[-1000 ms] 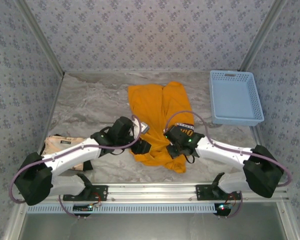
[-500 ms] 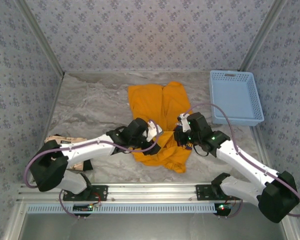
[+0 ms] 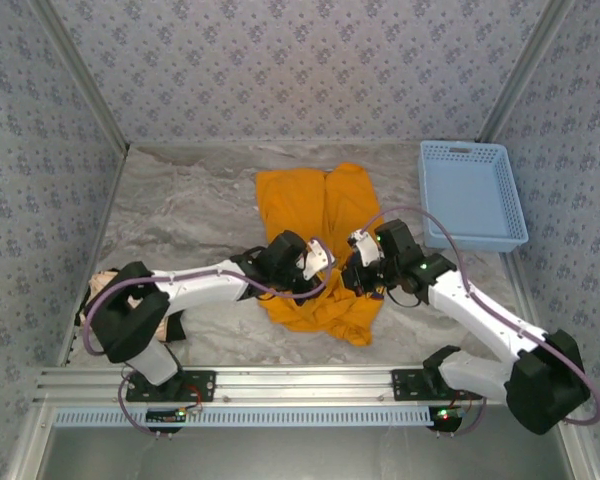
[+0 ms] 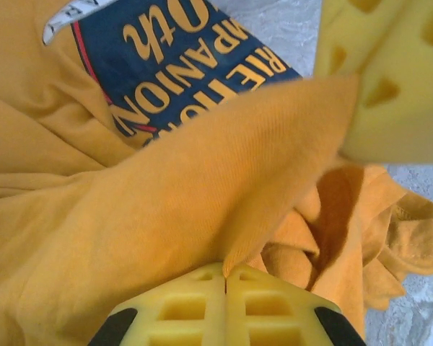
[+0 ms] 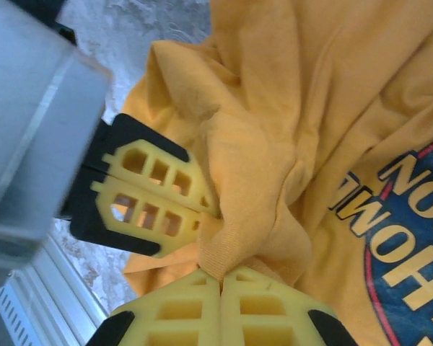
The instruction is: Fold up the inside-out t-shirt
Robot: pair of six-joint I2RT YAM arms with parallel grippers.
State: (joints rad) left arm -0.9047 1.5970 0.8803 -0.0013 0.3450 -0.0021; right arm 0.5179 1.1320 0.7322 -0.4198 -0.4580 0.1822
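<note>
From overhead: a pale blue basket (image 3: 426, 200) sits at 2 o'clock on the marbled counter (image 3: 180, 210), its latticed walls and flat floor in plain sight, hard against the right wall. The inside-out t-shirt (image 3: 315, 205), orange-yellow, lies mid-counter, stretching from the centre toward 12 o'clock, its near end bunched. The left pincer (image 3: 325, 270) and right pincer (image 3: 350, 272) meet over that bunched end, just beside each other. A strip of bare stone separates shirt and basket; wider open counter spreads at 10 o'clock. A beige cloth (image 3: 105, 290) lies at 8 o'clock under the left arm, by the left wall. The shirt's near edge stops short of the aluminium rail (image 3: 300, 378) at 6 o'clock.

From the left wrist: the left pincer (image 4: 225, 277) at 6 o'clock has its fingers pressed together on a raised fold of the t-shirt (image 4: 130, 216). A dark blue printed graphic (image 4: 195, 58) with yellow lettering shows at 12 o'clock, a white label (image 4: 68, 18) at 11. The right pincer's yellow finger (image 4: 390, 79) touches the same fold at 2 o'clock.

From the right wrist: the right pincer (image 5: 220, 285) at 6 o'clock is clamped on a ribbed edge of the t-shirt (image 5: 296, 108). The left pincer (image 5: 202, 209), jaws together, grips the cloth just beside it at 9 o'clock. The graphic (image 5: 411, 238) lies at 4 o'clock; bare counter (image 5: 123, 21) shows at 11.
</note>
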